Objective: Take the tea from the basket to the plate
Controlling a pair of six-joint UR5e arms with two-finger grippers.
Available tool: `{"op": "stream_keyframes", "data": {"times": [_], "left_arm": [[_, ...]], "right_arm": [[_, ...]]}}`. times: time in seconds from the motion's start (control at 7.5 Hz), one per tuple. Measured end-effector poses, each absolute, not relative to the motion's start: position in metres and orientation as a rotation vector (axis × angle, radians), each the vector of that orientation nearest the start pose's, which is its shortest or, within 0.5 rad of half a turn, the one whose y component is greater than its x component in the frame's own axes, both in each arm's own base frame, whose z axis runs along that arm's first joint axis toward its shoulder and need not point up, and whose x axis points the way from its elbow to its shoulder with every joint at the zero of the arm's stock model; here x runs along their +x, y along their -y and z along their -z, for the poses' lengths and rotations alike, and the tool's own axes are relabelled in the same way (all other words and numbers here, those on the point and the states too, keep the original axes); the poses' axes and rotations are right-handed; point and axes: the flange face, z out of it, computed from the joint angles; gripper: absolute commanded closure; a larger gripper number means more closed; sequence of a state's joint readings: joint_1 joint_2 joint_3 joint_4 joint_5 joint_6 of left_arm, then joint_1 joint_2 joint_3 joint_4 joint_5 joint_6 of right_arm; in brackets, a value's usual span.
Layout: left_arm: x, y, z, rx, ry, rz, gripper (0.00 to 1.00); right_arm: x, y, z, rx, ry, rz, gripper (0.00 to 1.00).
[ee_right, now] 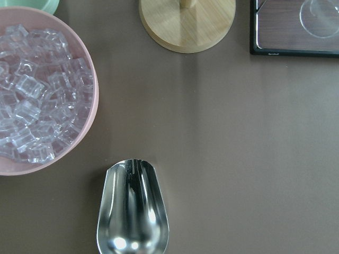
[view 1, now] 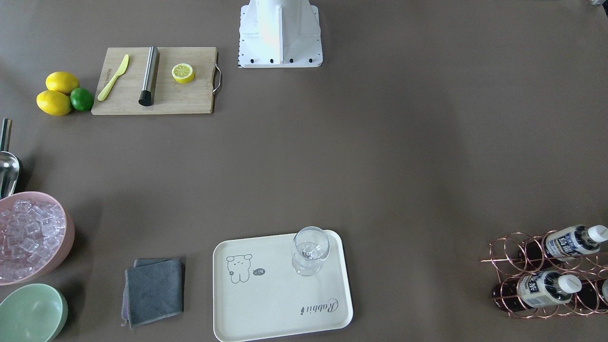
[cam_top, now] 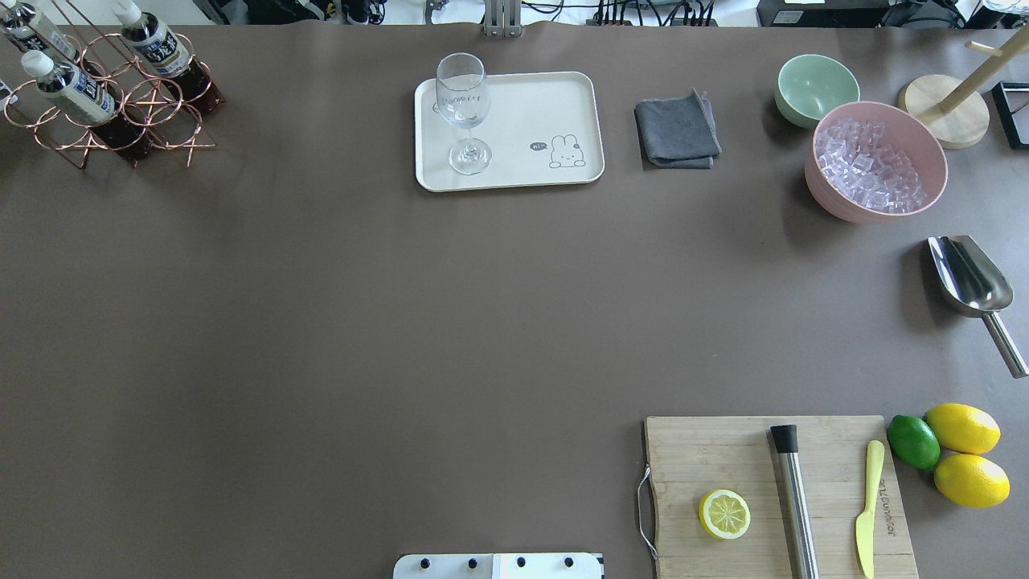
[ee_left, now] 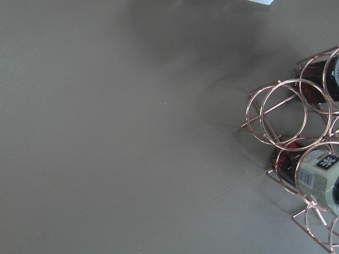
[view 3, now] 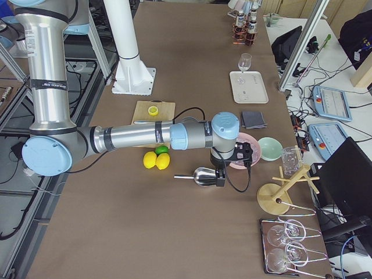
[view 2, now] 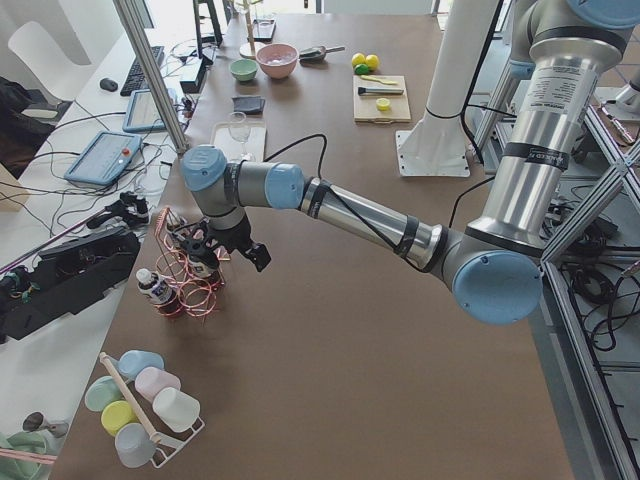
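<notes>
The copper wire basket (cam_top: 173, 121) stands at the table's far left corner and holds three tea bottles (cam_top: 154, 46) lying in its rings. It also shows in the front view (view 1: 506, 249) with two bottles (view 1: 567, 240) in full and in the left wrist view (ee_left: 280, 114). The cream plate (cam_top: 555, 104) lies at the far middle with a wine glass (cam_top: 465, 112) on its left part. My left gripper (view 2: 192, 260) hovers just over the basket (view 2: 200, 295); it is open. My right gripper (view 3: 221, 174) hangs over the steel scoop (view 3: 200, 176); it is open.
A pink bowl of ice (cam_top: 876, 161), a green bowl (cam_top: 816, 88), a grey cloth (cam_top: 677, 130) and a wooden stand (cam_top: 944, 112) sit at the far right. A cutting board (cam_top: 772, 490) with a lemon half, a steel bar and a knife is near right, beside lemons (cam_top: 965, 454).
</notes>
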State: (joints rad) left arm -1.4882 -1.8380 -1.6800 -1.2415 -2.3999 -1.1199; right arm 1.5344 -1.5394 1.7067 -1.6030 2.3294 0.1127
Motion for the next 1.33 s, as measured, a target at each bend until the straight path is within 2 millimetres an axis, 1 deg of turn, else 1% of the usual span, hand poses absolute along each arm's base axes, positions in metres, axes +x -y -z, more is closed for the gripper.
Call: {"op": "stream_keyframes", "data": {"times": [0.13,0.27,0.4,0.53,0.67,0.8,0.93,1.07,1.2,1.33], "left_arm": [[-0.010,0.592,-0.488,-0.457,-0.731,0.998,0.01],[-0.008,0.607,-0.484,-0.472,-0.724,1.040,0.01],[-0.005,0.629,-0.472,-0.497,-0.715,1.115,0.01],[-0.001,0.647,-0.459,-0.511,-0.718,1.196,0.01],[0.005,0.660,-0.444,-0.514,-0.722,1.291,0.02],[0.009,0.671,-0.423,-0.493,-0.698,1.411,0.02],[0.012,0.680,-0.404,-0.481,-0.678,1.481,0.02],[0.011,0.687,-0.392,-0.472,-0.664,1.492,0.02],[0.009,0.692,-0.383,-0.466,-0.648,1.466,0.02],[0.007,0.700,-0.382,-0.467,-0.633,1.444,0.03]], "right_arm": [[0.040,0.511,-0.567,0.092,0.766,-0.001,0.00],[0.036,0.515,-0.557,0.109,0.769,0.014,0.00],[0.030,0.521,-0.542,0.139,0.774,0.036,0.00],[0.023,0.527,-0.530,0.198,0.792,0.075,0.00],[0.009,0.531,-0.519,0.273,0.815,0.130,0.00],[-0.009,0.532,-0.508,0.322,0.849,0.171,0.00],[-0.034,0.533,-0.497,0.330,0.892,0.175,0.00],[-0.052,0.535,-0.493,0.353,0.921,0.188,0.00],[-0.063,0.539,-0.501,0.387,0.940,0.209,0.00],[-0.069,0.541,-0.519,0.407,0.949,0.223,0.00]]}}
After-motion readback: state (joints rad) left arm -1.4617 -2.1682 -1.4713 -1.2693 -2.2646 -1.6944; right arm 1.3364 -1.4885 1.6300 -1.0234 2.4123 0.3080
